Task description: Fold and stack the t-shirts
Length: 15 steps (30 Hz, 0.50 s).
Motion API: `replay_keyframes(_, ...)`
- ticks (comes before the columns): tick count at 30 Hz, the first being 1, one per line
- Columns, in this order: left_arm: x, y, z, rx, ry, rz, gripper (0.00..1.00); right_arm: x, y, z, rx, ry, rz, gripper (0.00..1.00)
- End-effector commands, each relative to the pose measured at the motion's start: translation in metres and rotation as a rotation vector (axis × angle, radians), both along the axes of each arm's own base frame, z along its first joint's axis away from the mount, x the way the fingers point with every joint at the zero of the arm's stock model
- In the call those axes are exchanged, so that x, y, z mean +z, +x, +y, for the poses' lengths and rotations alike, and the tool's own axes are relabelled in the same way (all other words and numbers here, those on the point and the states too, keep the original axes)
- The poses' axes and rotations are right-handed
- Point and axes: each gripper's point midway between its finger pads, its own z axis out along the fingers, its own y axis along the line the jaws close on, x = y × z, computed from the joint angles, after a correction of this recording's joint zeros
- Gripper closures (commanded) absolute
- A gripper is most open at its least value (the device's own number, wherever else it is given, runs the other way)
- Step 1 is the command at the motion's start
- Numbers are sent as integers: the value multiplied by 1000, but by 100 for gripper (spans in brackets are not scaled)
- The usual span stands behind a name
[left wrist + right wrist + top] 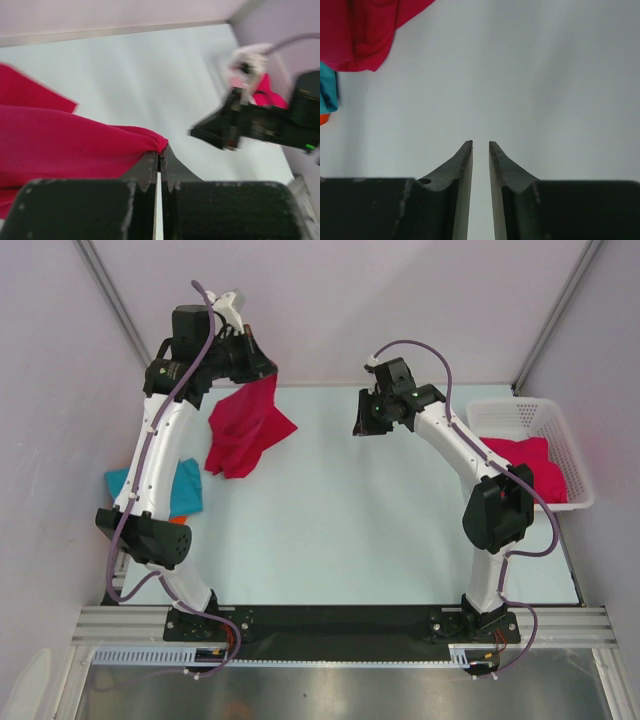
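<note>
A crimson t-shirt point(248, 427) hangs bunched at the back left of the table, its top edge pinched in my left gripper point(258, 368). In the left wrist view the jaws of that gripper point(160, 150) are shut on a fold of the red cloth point(75, 145). My right gripper point(362, 420) hovers at the back centre, to the right of the shirt and apart from it. In its wrist view this gripper point(480, 144) stands open by a narrow gap, with nothing between the fingers and only table below. A teal t-shirt point(185, 485) and an orange one point(178, 521) lie at the left edge.
A white mesh basket point(520, 405) at the right edge holds another crimson t-shirt point(530, 465). The right arm point(260, 122) shows across from the left wrist camera. Enclosure walls stand close behind and beside the table.
</note>
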Motion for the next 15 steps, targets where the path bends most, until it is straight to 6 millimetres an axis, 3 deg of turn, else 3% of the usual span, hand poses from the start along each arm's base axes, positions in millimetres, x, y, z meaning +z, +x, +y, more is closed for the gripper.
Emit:
replay_keyframes(1,80,-42,-41,-206,-164,-170,100,-1,3,28,49,48,-8,75)
replay_keyframes(6,151,-93,-41,-287,-230,-384,100,-21,-1,41,66,24,26,74)
replay_keyframes(9,168,-99,-23,-190,-224,-462,100,-20,-3,42,62,17,25,74)
replay_keyframes(13,139,-59,25,95,-133,-379,100,-15,-8,39,53,1,12,74)
replay_keyframes(15,122,-50,37,149,-102,-317,100,-16,-14,40,58,-1,14,74)
